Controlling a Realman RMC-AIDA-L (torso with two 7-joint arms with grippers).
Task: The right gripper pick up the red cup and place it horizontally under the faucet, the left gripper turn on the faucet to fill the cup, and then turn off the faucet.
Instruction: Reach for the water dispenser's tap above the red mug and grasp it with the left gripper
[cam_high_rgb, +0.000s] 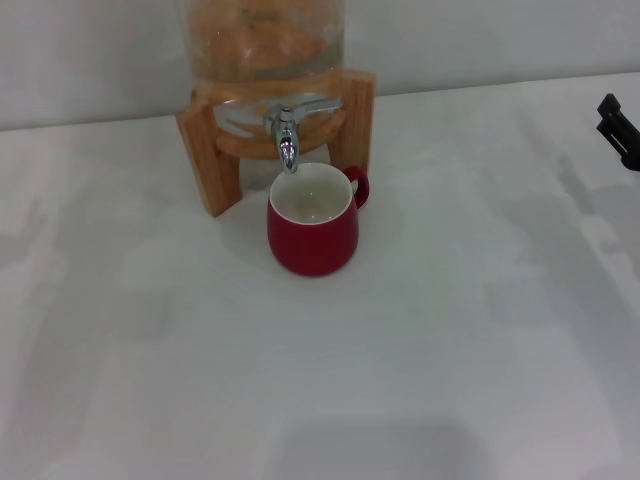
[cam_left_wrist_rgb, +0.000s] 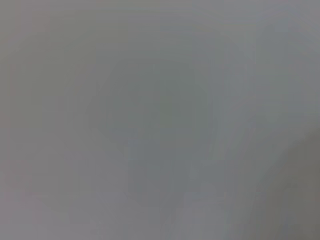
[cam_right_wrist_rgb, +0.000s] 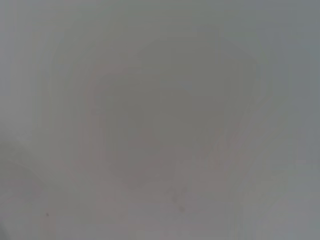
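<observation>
From the head view, the red cup (cam_high_rgb: 312, 232) is being seen upright on the bench (cam_high_rgb: 420, 360) directly under the faucet (cam_high_rgb: 287, 140); the right gripper (cam_high_rgb: 617, 130) is being glimpsed well off rightward, jaws unreadable. Both wrist views are being filled by blank surface; the left gripper is not being shown.

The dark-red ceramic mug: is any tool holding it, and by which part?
No. The dark-red ceramic mug stands free under the chrome faucet; the right tool is far off.

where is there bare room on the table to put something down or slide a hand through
Bare table spreads in front of the red cup and to its left and right. It is crowded only at the back, where the cup sits under the faucet between the wooden stand legs. The right claw is at the right edge.
</observation>
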